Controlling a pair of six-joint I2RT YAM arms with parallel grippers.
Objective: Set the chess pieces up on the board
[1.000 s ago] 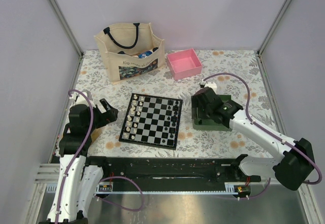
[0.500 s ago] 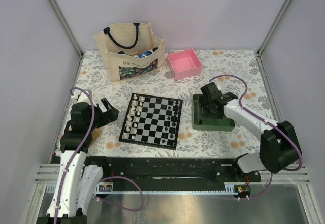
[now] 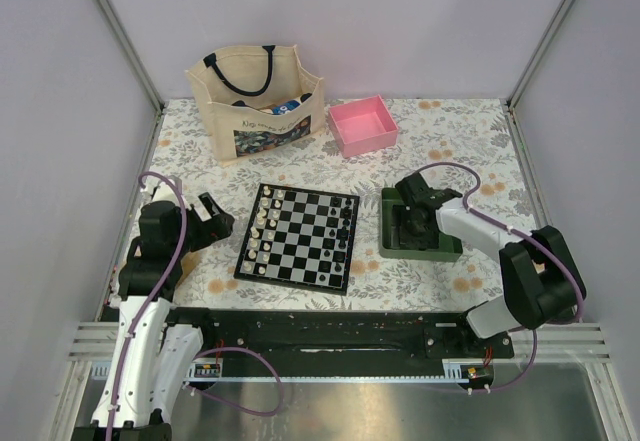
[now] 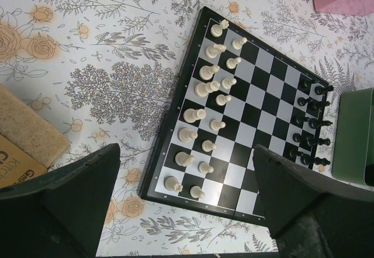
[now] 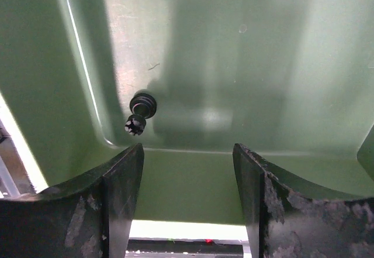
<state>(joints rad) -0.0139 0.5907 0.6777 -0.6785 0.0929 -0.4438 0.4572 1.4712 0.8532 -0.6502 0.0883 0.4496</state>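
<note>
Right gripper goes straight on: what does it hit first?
Likely the floor of the green tray. The right gripper is open; the black chess piece lies off centre, ahead of one finger, which might clip it.

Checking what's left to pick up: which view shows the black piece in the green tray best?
The right wrist view. There the black piece lies close up in the green tray, beyond the open right gripper. In the top view that gripper covers it. The left wrist view catches only the tray's edge.
</note>
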